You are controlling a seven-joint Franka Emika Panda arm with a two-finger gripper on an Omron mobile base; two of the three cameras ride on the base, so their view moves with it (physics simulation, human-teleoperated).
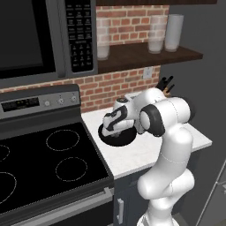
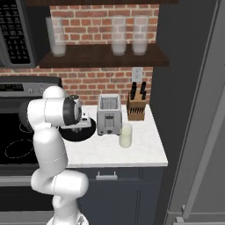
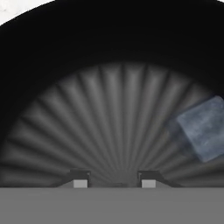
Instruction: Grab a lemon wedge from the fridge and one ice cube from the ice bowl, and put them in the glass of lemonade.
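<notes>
My gripper [image 3: 114, 181] sits half-closed on nothing inside the ice bowl [image 3: 109, 57]; the ice cube [image 3: 202, 127] lies off to one side, so I risk an empty pinch.

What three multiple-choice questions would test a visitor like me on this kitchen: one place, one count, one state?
1. Where is the glass of lemonade?
A. On the shelf
B. On the counter beside the toaster
C. On the stove

2. How many frosted glasses stand on the shelf?
A. One
B. Three
C. Five

3. The ice cube in the hand view is:
A. Lying in the ice bowl, to one side of the fingertips
B. Between the fingertips
C. In the lemonade

Answers: B, it stands by the toaster's front corner. B, three stand in a row. A, it rests on the ribbed bowl floor.
</notes>
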